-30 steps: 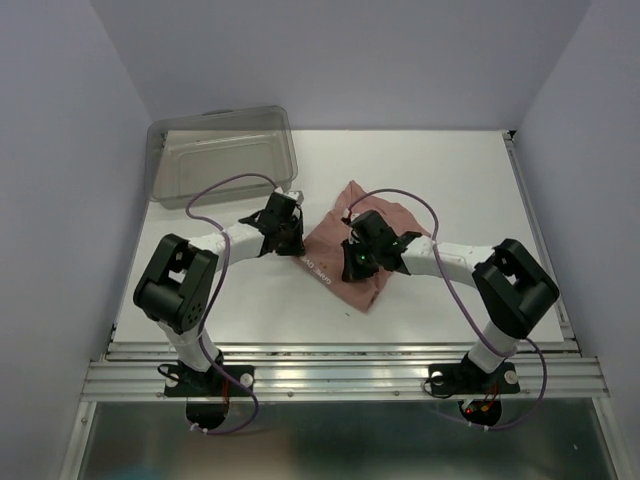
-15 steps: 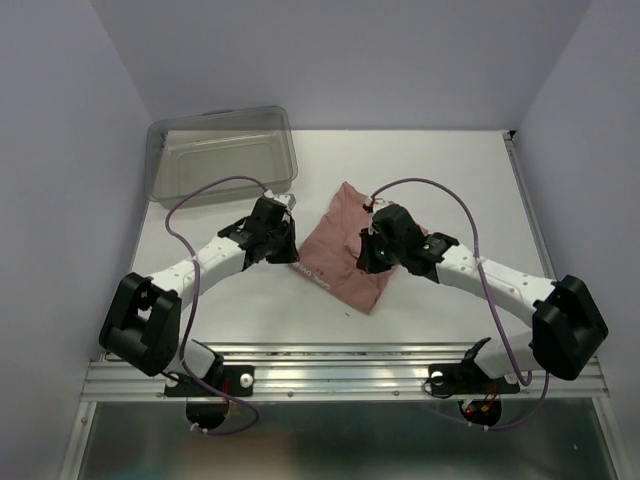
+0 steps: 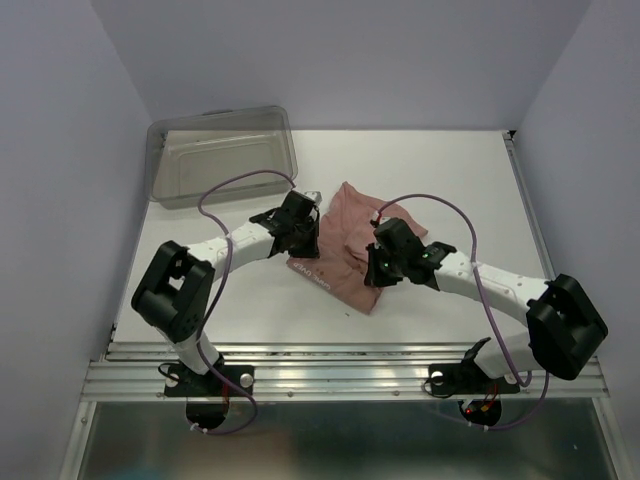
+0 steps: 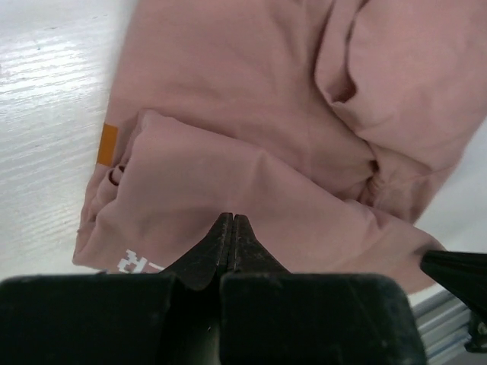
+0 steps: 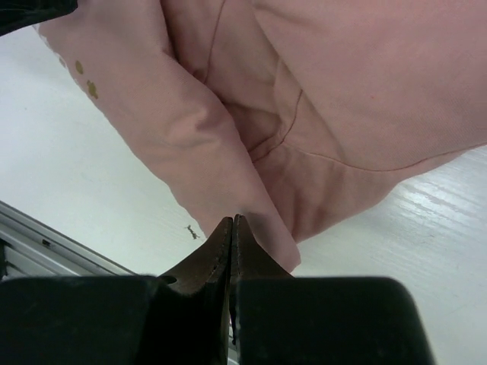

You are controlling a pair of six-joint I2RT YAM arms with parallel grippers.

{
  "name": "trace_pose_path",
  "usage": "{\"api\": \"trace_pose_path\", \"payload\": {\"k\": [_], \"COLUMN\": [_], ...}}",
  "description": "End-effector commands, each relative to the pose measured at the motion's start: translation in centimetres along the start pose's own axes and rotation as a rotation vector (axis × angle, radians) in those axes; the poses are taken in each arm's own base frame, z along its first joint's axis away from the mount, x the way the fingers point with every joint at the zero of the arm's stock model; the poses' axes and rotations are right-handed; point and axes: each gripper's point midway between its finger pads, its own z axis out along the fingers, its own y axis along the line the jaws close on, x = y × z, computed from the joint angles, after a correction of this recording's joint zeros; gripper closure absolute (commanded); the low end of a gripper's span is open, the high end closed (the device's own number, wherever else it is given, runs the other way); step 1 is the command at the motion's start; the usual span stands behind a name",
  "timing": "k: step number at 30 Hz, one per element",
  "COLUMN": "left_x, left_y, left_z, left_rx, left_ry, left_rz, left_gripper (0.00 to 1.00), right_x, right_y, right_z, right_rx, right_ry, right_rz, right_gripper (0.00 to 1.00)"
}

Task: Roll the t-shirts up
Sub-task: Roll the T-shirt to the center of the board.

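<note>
One dusty-pink soft cotton t-shirt [image 3: 345, 232] lay near the middle of the white worktop [image 3: 450, 170], folded into an uneven, creased bundle with a small orange patch and some white letters showing at its left edge. The black left end effector [image 4: 231, 224] had its two fingers pressed together, with the tips over the left part of the cloth, and no fabric could be seen between them. The black right end effector [image 5: 231, 226] was closed in the same way, with its tips above the near right edge of the bundle, where the cloth met the bare worktop, and it also held nothing that I could see. I judged that the rolling was not yet finished, because the shirt looked more like a loose fold than a tight roll. Several things could go wrong from this position. If the closed fingers pushed on the cloth, the smooth surface would probably let the whole shirt slide instead of turning over. If only the top layer were caught, the layers below would stay behind and the roll would come out crooked or fall open. Both arms stood near each other over the same small bundle, so they could also knock together. By count there were one t-shirt, one clear grey plastic bin [image 3: 220, 160] at the far left, apart from the shirt, and two end effectors.
</note>
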Motion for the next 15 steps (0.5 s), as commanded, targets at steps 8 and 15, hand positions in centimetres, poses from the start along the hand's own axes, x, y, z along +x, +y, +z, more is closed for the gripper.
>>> {"api": "trace_pose_path", "payload": {"k": [8,15], "left_x": [-1.5,-1.1], "left_y": [3.9,4.5], "left_z": [3.3,2.8], "left_rx": [-0.160,-0.171], "left_ry": [-0.037,-0.030], "left_rz": [-0.053,-0.066], "left_gripper": [1.00,1.00], "right_x": [3.2,2.5], "right_y": [-5.0,-4.5], "right_z": [2.9,2.5], "right_rx": [0.202,0.176], "right_ry": [0.059,0.044], "right_rz": [-0.029,-0.061], "right_gripper": [0.99,0.99]}}
